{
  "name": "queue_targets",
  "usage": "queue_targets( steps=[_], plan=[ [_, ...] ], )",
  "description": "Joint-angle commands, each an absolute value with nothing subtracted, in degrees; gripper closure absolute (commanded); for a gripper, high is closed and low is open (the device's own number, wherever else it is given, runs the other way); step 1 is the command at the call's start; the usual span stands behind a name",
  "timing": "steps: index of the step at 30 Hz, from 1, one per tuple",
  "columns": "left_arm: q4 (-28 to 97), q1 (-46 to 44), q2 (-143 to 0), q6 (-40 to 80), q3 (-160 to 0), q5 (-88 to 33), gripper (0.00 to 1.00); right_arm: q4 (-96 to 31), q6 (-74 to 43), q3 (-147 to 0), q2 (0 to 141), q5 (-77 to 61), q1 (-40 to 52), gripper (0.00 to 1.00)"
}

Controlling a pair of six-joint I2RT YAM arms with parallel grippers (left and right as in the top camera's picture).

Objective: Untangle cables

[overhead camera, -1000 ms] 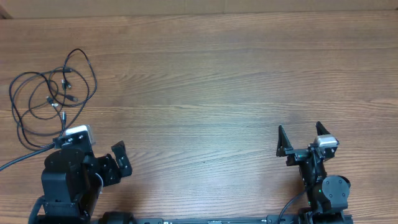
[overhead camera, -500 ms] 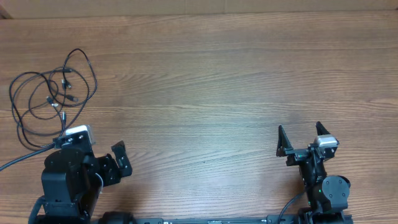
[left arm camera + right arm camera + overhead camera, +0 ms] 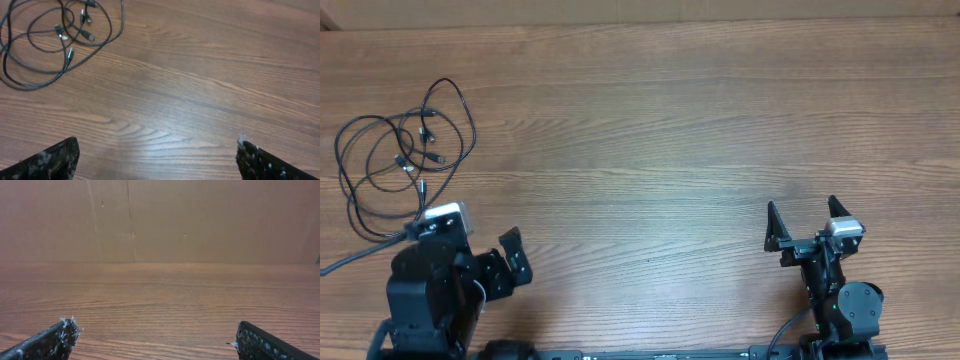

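place: robot lab bench | cues: wood-grain table (image 3: 650, 130), brown backboard (image 3: 160, 220), left arm (image 3: 425, 290), right arm (image 3: 845, 300)

The table (image 3: 670, 120) lies open; only the cables (image 3: 404, 160) clutter its far-left corner.

cables (image 3: 69, 54) | cut off at left wrist view's top-left edge

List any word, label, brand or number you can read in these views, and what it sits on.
No readable text in any view.
The cables and their plugs: any markings are too small to read.
The table, left gripper and right gripper: no lettering visible.
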State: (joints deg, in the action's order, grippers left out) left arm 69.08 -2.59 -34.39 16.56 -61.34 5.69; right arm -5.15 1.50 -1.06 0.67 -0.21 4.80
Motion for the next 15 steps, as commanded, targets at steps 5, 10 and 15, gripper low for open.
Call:
queue_targets(
  steps=[5, 10, 15],
  plan=[
    [54.33, -2.17, -19.25, 16.27, -43.4, 8.99, 0.0, -4.84, 1.78, -0.45, 0.16, -0.54, 4.38, 0.0],
    [38.63, -2.17, -9.91, 16.29, -28.27, 8.95, 0.0, -4.84, 1.78, -0.45, 0.16, -0.54, 4.38, 0.0],
    [21.78, -2.17, -2.39, 16.23, -15.03, 8.34, 0.0, -4.84, 1.78, -0.45, 0.16, -0.54, 4.38, 0.0]
  ],
)
